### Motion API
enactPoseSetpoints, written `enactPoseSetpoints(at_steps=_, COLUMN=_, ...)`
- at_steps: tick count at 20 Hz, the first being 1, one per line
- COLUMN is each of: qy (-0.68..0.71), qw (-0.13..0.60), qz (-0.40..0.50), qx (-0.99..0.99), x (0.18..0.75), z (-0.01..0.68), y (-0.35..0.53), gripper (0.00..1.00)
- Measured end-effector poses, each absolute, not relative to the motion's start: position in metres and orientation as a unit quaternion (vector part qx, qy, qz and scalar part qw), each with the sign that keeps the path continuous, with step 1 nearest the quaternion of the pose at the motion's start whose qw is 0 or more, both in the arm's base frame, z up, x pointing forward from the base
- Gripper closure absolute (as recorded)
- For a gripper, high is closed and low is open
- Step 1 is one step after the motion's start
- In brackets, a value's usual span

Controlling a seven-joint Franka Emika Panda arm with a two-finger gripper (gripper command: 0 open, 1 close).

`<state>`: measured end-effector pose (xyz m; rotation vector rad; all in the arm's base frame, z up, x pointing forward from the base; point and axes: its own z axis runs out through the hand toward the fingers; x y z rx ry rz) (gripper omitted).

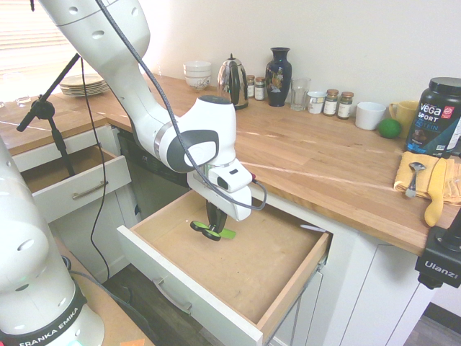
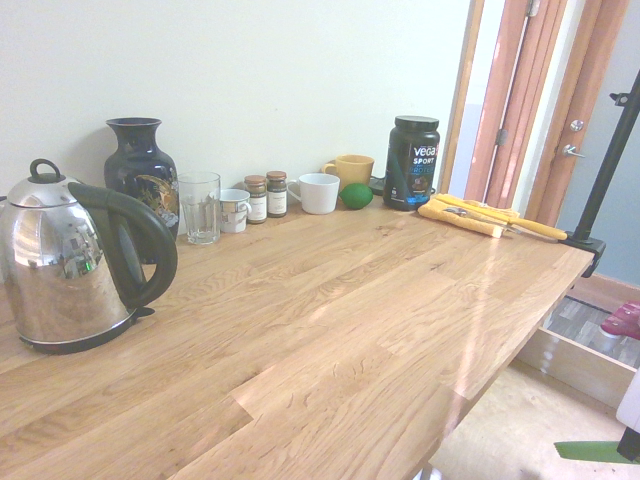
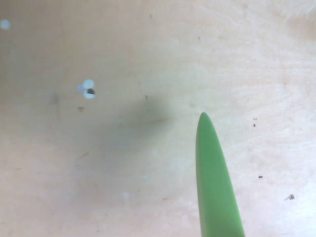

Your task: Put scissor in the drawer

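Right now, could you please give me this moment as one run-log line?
gripper: shut on scissor | pointing down inside open drawer | scissor just above drawer floor | not released

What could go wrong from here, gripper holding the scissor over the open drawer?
1. The gripper, shut on the scissor, hangs above the wooden floor of the drawer; letting go from here could make it bounce or skid.
2. Only a small part seems pinched, the green tip sticking out sideways, so it might swivel or slip early.
3. Descending further could jam the scissor into the drawer floor.
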<state>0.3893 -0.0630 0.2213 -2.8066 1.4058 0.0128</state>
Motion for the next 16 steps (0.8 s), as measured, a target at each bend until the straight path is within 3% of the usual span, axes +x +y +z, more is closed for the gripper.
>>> enactPoseSetpoints(at_steps=16, qy=0.438, qw=-0.011, qz=0.021, qx=-0.899, x=0.418, z=0.168, y=-0.056, gripper=1.00)
